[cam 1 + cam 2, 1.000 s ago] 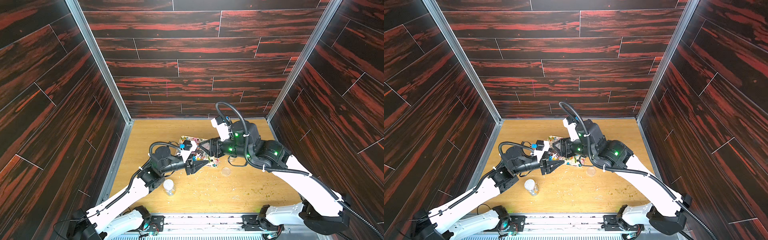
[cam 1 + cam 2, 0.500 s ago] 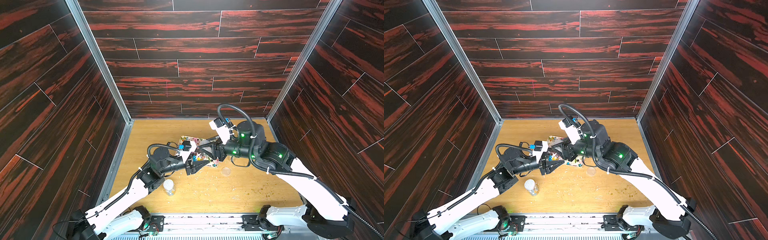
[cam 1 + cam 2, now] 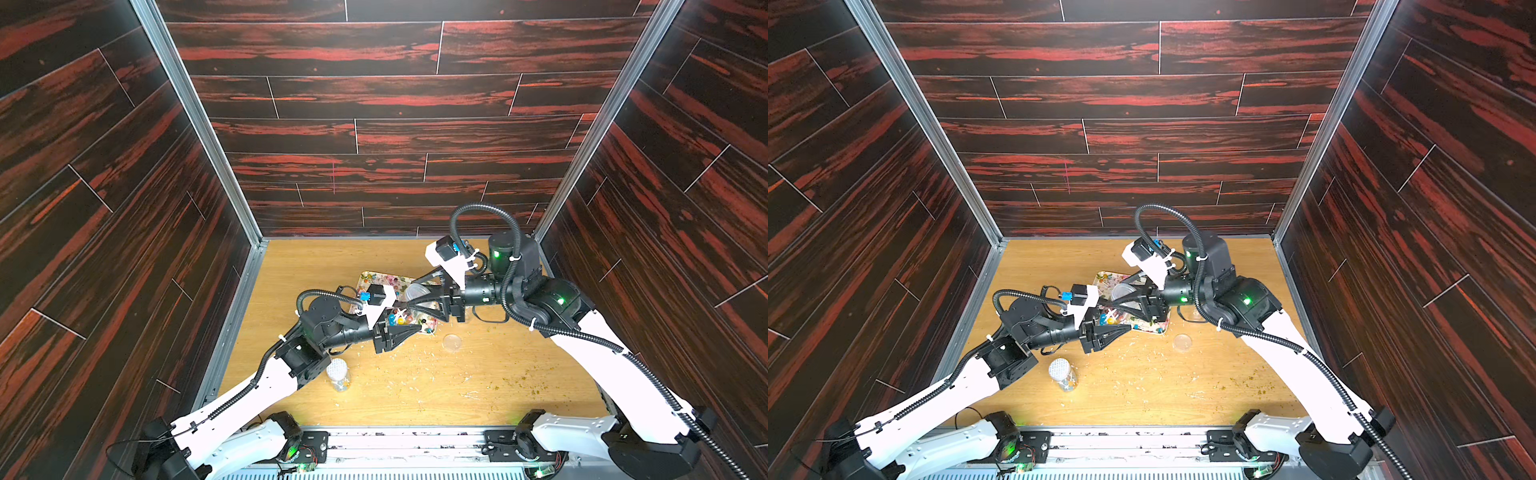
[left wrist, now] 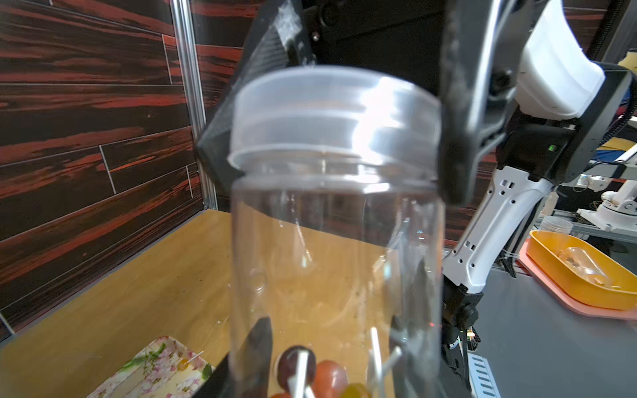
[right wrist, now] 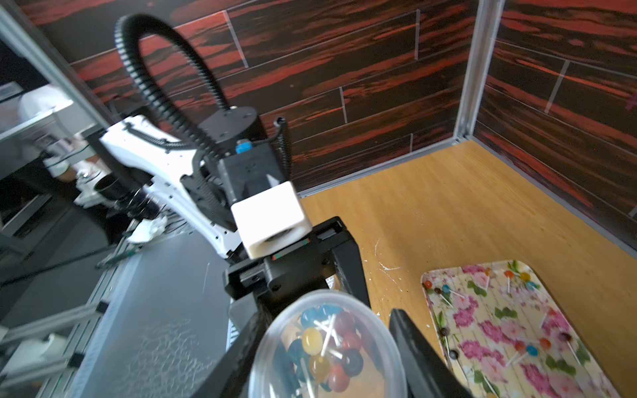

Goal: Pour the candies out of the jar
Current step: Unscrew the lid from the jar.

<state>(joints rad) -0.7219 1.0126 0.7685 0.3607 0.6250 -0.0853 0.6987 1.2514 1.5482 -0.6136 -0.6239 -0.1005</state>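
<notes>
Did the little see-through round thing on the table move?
No. The clear round disc lies where it did a second ago, just off the near corner of the flowered tray and apart from it.

clear jar, multicoloured candies, pink-flowered tray

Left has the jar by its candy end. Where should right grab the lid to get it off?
Take the lid by its round side wall, squeezed across its width, coming from the side, across the jar's upright length. The lid's flat face points up, and the right gripper's fingers flank its rim.
</notes>
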